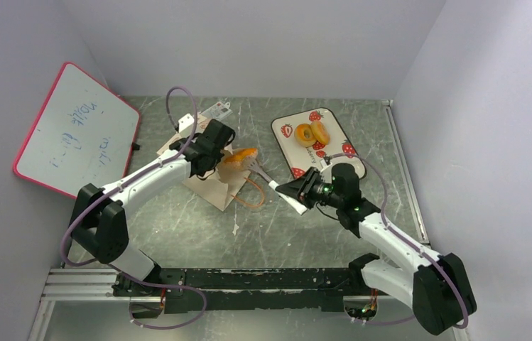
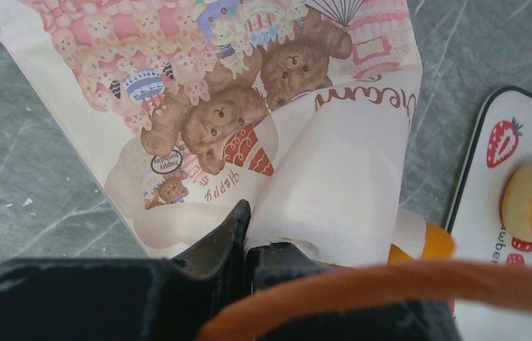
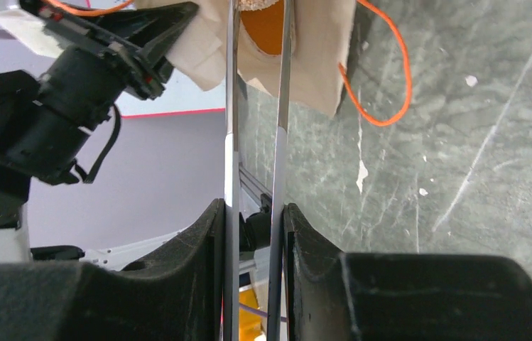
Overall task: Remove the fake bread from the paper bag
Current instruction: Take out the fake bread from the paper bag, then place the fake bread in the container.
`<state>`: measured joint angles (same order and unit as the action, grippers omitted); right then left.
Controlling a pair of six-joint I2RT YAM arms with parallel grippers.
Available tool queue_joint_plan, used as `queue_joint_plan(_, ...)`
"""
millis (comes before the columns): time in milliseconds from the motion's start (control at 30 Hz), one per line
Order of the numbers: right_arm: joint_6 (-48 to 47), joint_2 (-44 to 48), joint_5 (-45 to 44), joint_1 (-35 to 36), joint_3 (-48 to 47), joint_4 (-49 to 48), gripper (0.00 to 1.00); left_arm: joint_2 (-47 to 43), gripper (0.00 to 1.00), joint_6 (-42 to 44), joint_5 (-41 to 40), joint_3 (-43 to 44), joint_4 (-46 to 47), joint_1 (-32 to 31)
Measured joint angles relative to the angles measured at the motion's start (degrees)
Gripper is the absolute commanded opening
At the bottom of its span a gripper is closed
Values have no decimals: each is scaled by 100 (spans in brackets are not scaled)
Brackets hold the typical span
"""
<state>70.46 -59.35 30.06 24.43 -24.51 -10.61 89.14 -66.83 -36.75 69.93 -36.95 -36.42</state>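
An orange bread piece (image 1: 241, 155) peeks out of the open mouth of the paper bag (image 2: 334, 163), near the middle of the table (image 1: 177, 234). The left gripper (image 2: 247, 231) is pinched tight on the bag's edge. The right gripper (image 3: 254, 220) squeezes metal tongs (image 3: 231, 106), and their tips sit on either side of that piece. Two bread rings (image 1: 305, 134) lie on the strawberry tray (image 1: 330, 117), toward the far right corner.

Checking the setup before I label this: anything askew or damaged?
The paper bag lies creased and folded over, its edge pinched by the left gripper. A whiteboard sits askew by the left wall. Nothing spilled.
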Motion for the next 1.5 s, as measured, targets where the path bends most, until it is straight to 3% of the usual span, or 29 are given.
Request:
queue_joint_plan(467, -1069, 595, -732, -11, -1322, 1845, 0, -341, 8, 323, 101, -52, 31, 551)
queue_joint_plan(967, -2133, 378, -2072, -120, -2621, 3460, 0, -748, 8, 708, 402, -348, 232, 885)
queue_joint_plan(1267, -2472, 258, -2614, -793, -2693, 3998, 0, -761, 8, 922, 496, -350, 291, 916)
queue_joint_plan(1500, -2483, 503, -2533, -1255, -2422, 4183, 0, -761, 8, 1029, 557, -350, 354, 933)
